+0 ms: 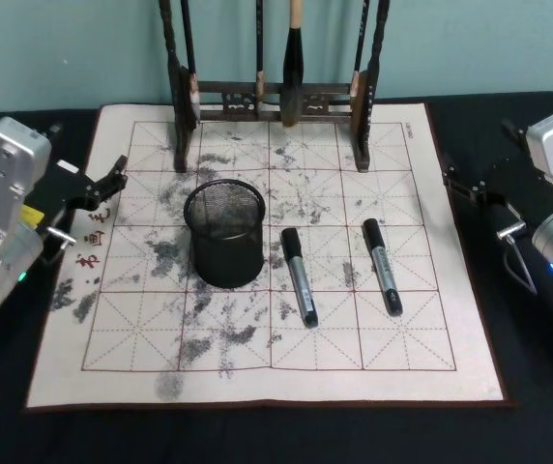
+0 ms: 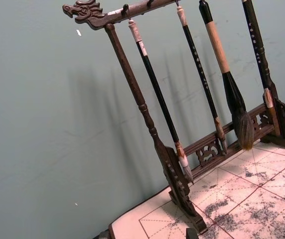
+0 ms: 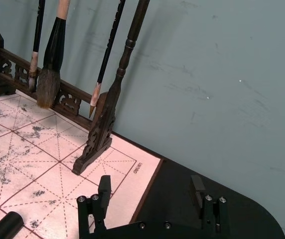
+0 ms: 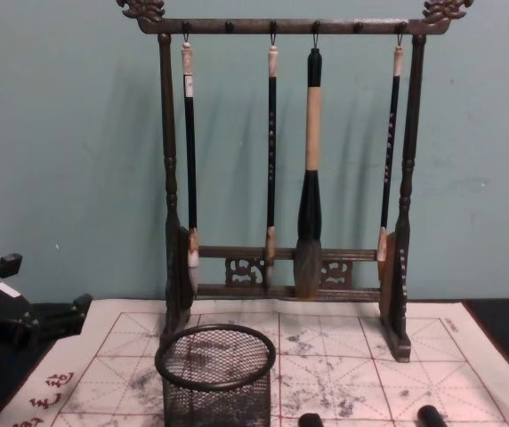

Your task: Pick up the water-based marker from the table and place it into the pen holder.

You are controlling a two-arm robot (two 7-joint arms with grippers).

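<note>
On the dark desk in front of me lies a white, ink-stained mat ruled with red grid lines. The black mesh pen holder stands upright near the mat's middle. Two markers lie flat on the mat to its right, roughly parallel. The left marker is near the holder but apart from it, and the right marker lies farther out. A wooden brush rack with hanging brushes stands at the mat's far edge. My left gripper hovers at the mat's left edge, fingers spread, holding nothing. My right gripper hangs by the mat's far right corner, fingers spread and holding nothing.
</note>
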